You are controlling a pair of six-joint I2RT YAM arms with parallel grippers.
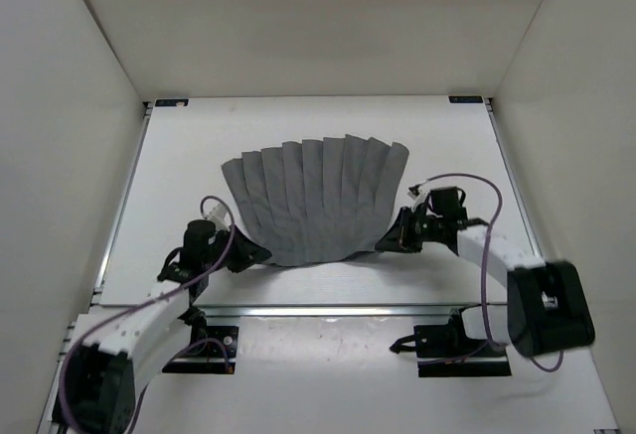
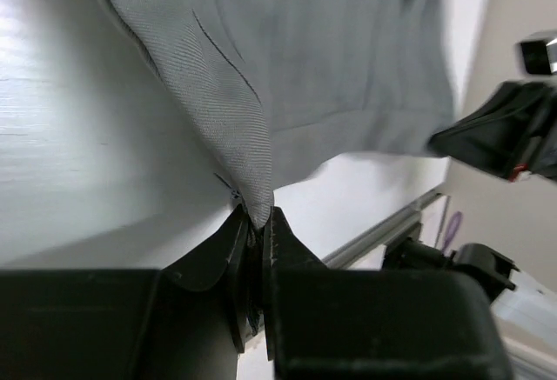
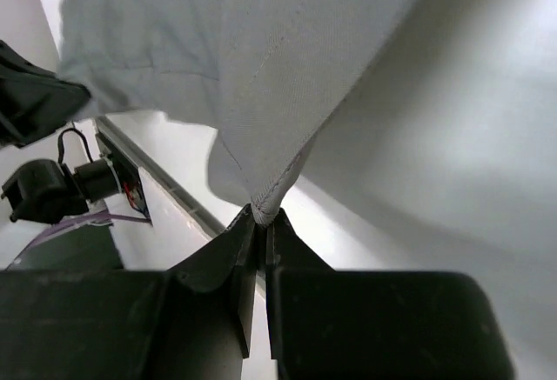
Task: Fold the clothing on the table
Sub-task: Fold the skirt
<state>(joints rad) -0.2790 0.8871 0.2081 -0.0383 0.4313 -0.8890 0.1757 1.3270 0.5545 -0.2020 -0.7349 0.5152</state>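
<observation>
White walls box in the table [image 1: 174, 181]; grey pleated clothing [image 1: 316, 201] lies fanned mid-table, narrow end toward the near edge. The left gripper [image 1: 256, 255] and right gripper [image 1: 386, 242] are each clenched on one near corner, probably so that edge can go over to the far side as one fold. Top view gives only the layout, while both wrist views confirm the bite: cloth pinched between the jaws and tented up off the table.
</observation>
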